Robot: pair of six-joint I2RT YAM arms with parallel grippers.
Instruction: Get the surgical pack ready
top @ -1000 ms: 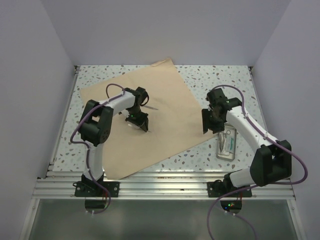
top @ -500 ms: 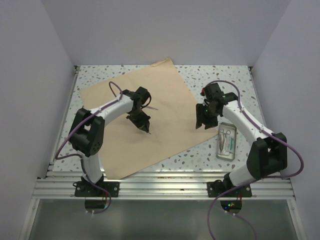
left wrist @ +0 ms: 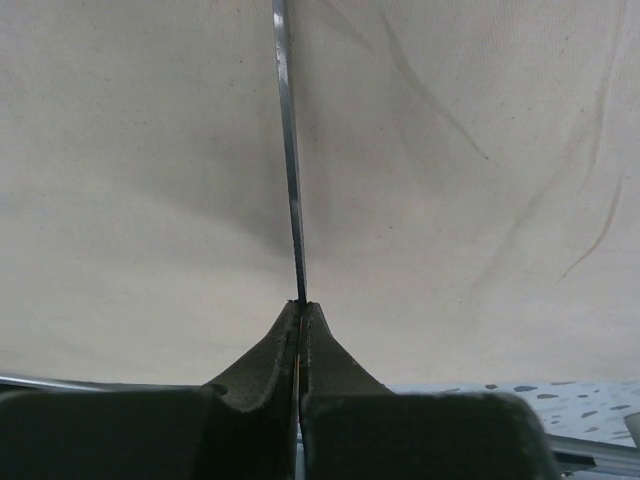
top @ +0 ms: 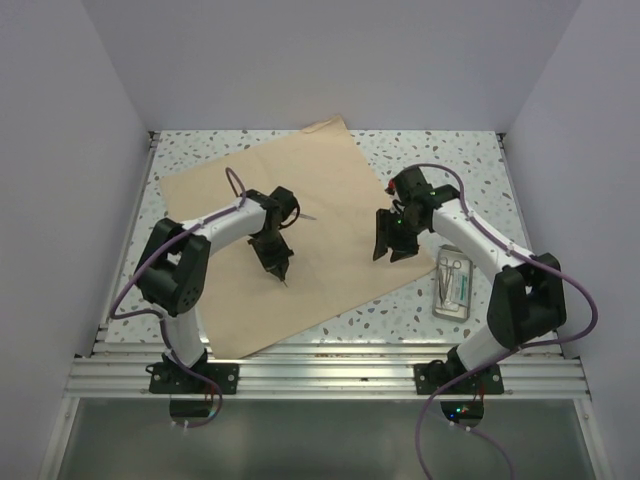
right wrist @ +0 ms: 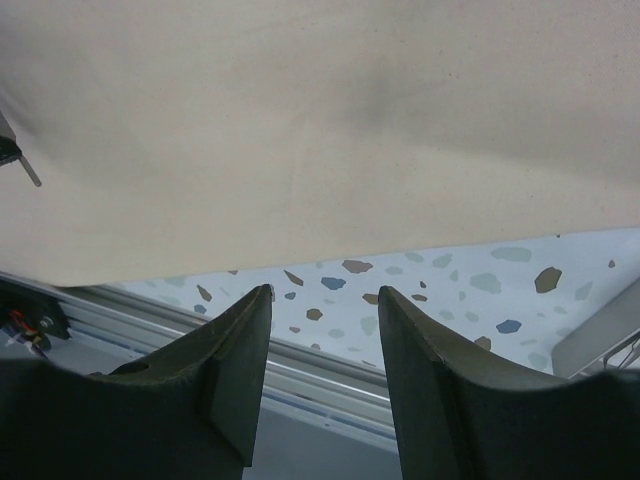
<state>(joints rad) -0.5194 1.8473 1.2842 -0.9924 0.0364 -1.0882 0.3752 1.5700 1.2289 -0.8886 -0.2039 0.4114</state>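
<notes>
The surgical pack is a wide, flat tan wrapping sheet (top: 330, 190) spread over the table's middle and left; it also fills the left wrist view (left wrist: 450, 200) and the top of the right wrist view (right wrist: 320, 110). My left gripper (top: 278, 262) hangs over the sheet's centre, shut on a thin steel instrument (left wrist: 290, 170) that sticks straight out from the fingertips (left wrist: 301, 305). My right gripper (top: 388, 243) hovers over the sheet's right edge, open and holding nothing (right wrist: 322, 292).
A small grey metal tray (top: 453, 283) holding steel instruments lies on the speckled table (top: 450, 160) to the right of the sheet. An aluminium rail (top: 330, 375) runs along the near edge. Grey walls close in the left, back and right.
My left gripper has shut on the thin instrument and moved slightly toward the near edge. My right gripper has swung left from beside the tray to the sheet's right edge.
</notes>
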